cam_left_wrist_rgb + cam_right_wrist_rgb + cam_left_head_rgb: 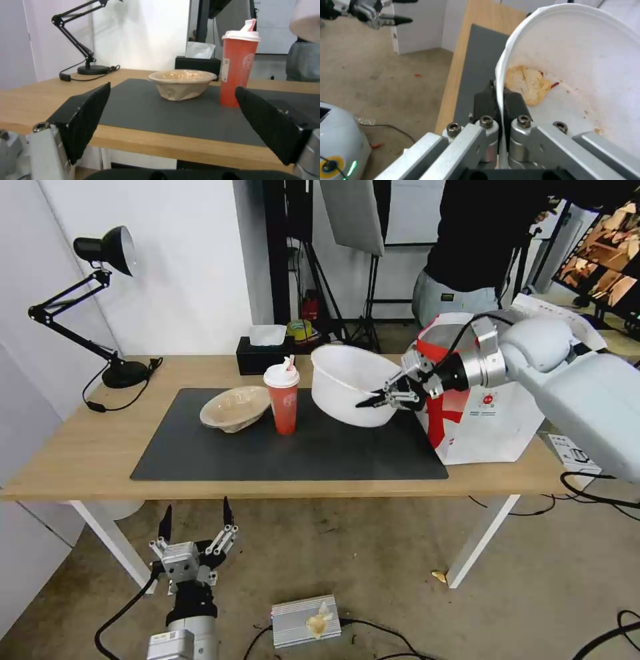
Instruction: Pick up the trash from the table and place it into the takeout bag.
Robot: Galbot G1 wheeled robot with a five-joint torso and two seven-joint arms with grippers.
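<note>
Large white round bowl (pixel 347 383) is off the table, tilted, hanging above the right part of the dark grey mat (pixel 287 447), its rim pinched by the right gripper (pixel 375 399). In the right wrist view the two black fingers (pixel 484 100) are pressed together on the thin rim of the bowl (pixel 586 75), one inside and one outside; the inner wall shows a yellowish food scrap (pixel 526 83) and small reddish stains. Just to the bowl's right stands the takeout bag (pixel 487 420), white with a red panel, mouth open, foil lining visible, near the right end of the table (pixel 80 453); bowl and bag are close but apart. On the mat, left of the raised bowl, the red cup (pixel 283 397) with white lid and straw stands upright, and beside it the shallow beige pulp bowl (pixel 235 409) sits slightly tilted; the two are near each other, not touching. Bare mat lies in front of them up to the front table edge. Behind the cup a black tissue box (pixel 263 355) sits at the back edge; a black desk lamp (pixel 107 300) occupies the back left corner. Left gripper (pixel 197 523) is in front of the front table edge over the floor, a little higher than the table top, fingers spread wide, holding nothing.
</note>
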